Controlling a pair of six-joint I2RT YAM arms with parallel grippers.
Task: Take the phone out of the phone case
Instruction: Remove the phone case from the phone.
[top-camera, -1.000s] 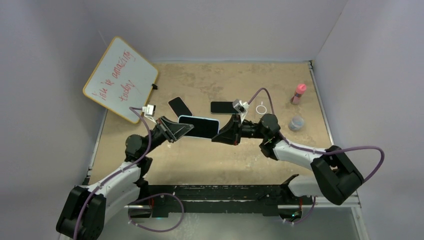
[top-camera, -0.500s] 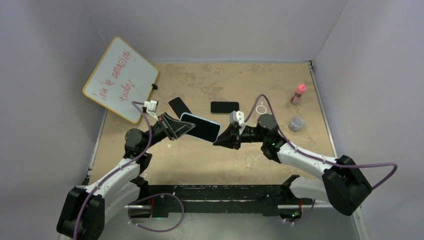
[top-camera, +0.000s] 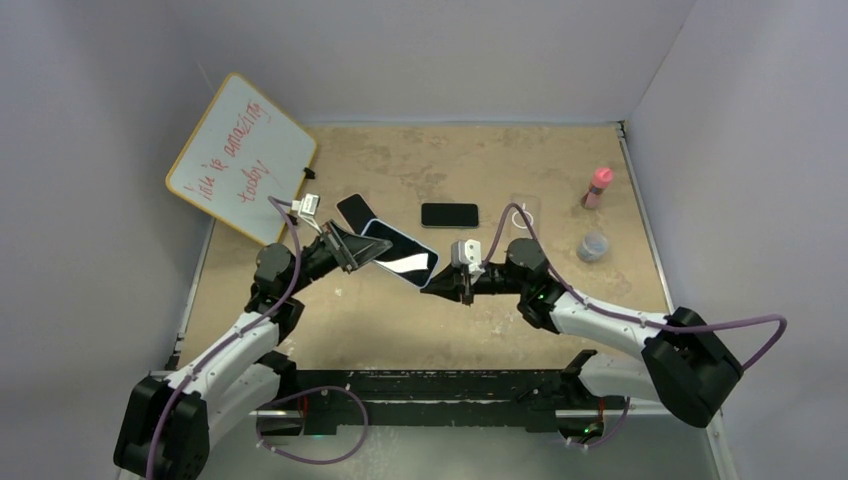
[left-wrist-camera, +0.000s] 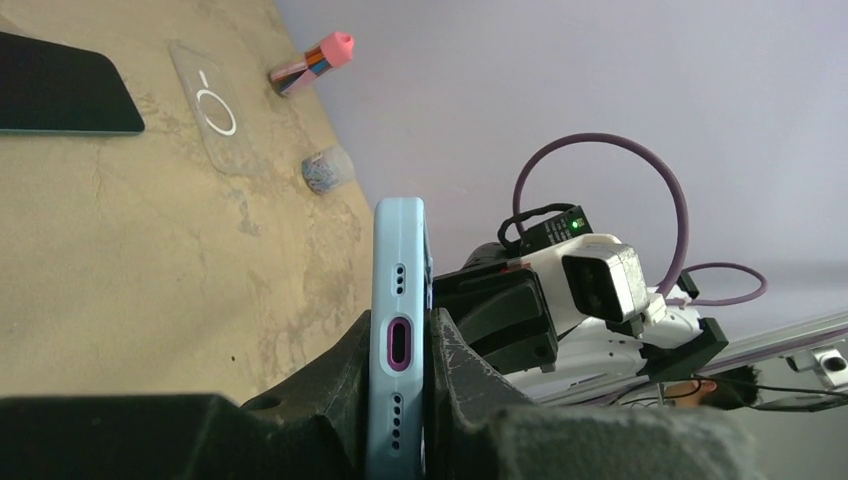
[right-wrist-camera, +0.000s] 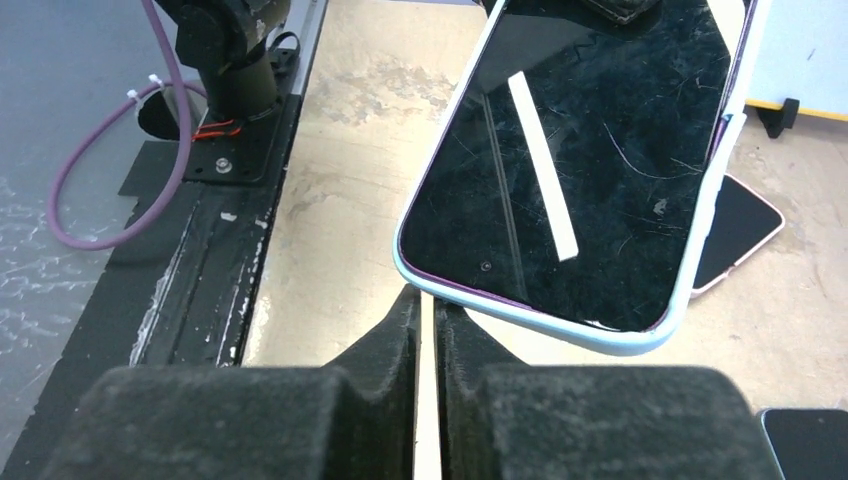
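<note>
Left gripper (left-wrist-camera: 400, 335) is clamped tight on the phone case (left-wrist-camera: 398, 250), one finger on each flat face, with the port end toward the wrist cam, at lower centre of the left wrist view. The case is light blue, held tilted off the table (top-camera: 420, 330), just left of centre in the overhead frame. The phone (right-wrist-camera: 570, 150) sits in the case, dark scratched screen up, filling the upper right of the right wrist view, and I see a purple edge inside the blue rim. At the right edge of that view the case lip looks stepped away from the phone, I can't tell how far.

Right gripper (right-wrist-camera: 425, 305) is pinched nearly closed with only a thin slit, and I see nothing between the fingers. The tips are right at the case's lower left rim, touching or just shy, can't tell. Overhead it reaches in from the right, at frame centre.

Other stuff I see:
- A black phone (top-camera: 449, 214) lies flat at upper centre.
- A second dark phone (top-camera: 353, 208) with a pinkish rim lies to its left, partly hidden by the left arm.
- A clear case (left-wrist-camera: 215, 110) with a white ring is at upper left of the left wrist view.
- A pink bottle (top-camera: 598, 186) and a small jar (top-camera: 593, 245) stand at right.
- A whiteboard (top-camera: 243, 155) with red writing leans at upper left
</note>
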